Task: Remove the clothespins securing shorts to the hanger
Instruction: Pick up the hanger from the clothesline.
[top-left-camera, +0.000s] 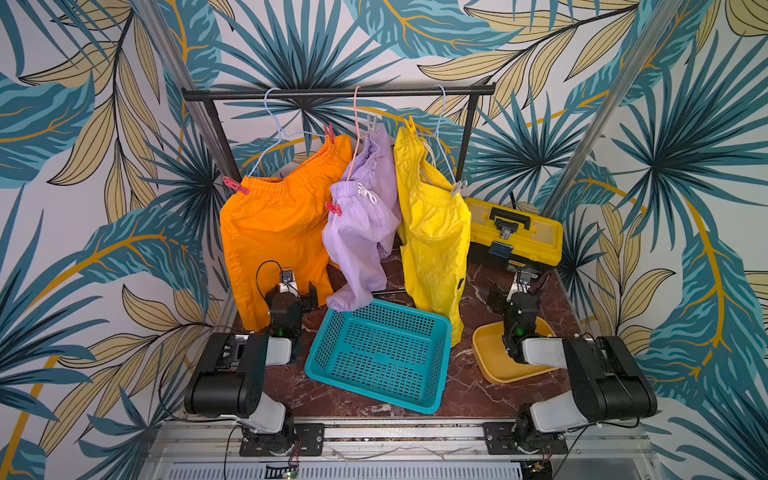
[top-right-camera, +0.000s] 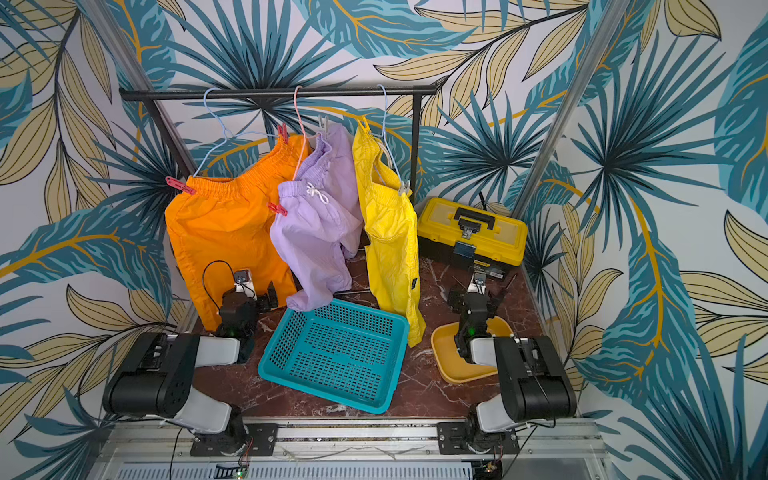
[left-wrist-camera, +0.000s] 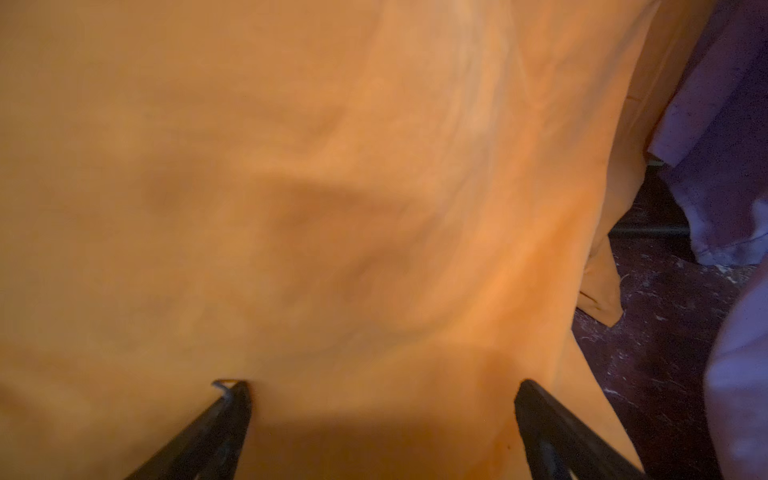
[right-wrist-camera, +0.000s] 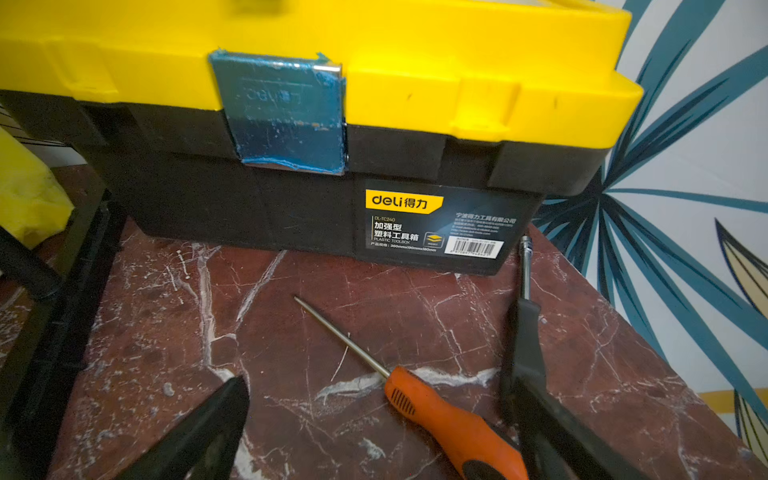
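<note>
**Six pegs on, both claws low and empty**

Three pairs hang from the black rail (top-left-camera: 332, 92) at the far side. The orange shorts (top-left-camera: 278, 232) are on the left and the yellow shorts (top-left-camera: 432, 232) on the right. The smaller lilac shorts (top-left-camera: 361, 232) hang between, one leg drooping to the far rim of the teal basket (top-left-camera: 444, 365). A yellow toolbox (top-left-camera: 515, 226) sits far right.

Left gripper (left-wrist-camera: 382, 386): jaws spread wide, nothing between them, close against the lower orange leg. Touching or not, cannot tell.
Right gripper (right-wrist-camera: 380, 386): jaws also apart and empty, low over the marble table (right-wrist-camera: 332, 316), facing the toolbox.

All pegs sit high, well apart from both claws:
- first red peg (top-left-camera: 235, 185), near waist corner of the orange pair
- second red peg (top-left-camera: 329, 131), its far corner
- third red peg (top-left-camera: 333, 208) and grey peg (top-left-camera: 372, 121), on the lilac pair
- orange-yellow peg (top-left-camera: 411, 124) and pale peg (top-left-camera: 458, 187), on the yellow pair

Handling, my guess: the pegs are light, stiff and sprung. Pinch the free tail ends that stick out from the cloth, not the biting end. The plastic looks smooth and may slip. The fabric is soft and will likely sag once its peg lets go.

Only the top views show the pegs. The left wrist view gives only blurred orange cloth with a strip of lilac. The right wrist view gives the toolbox label and an orange-handled screwdriver (right-wrist-camera: 449, 419), barely visible from above.
</note>
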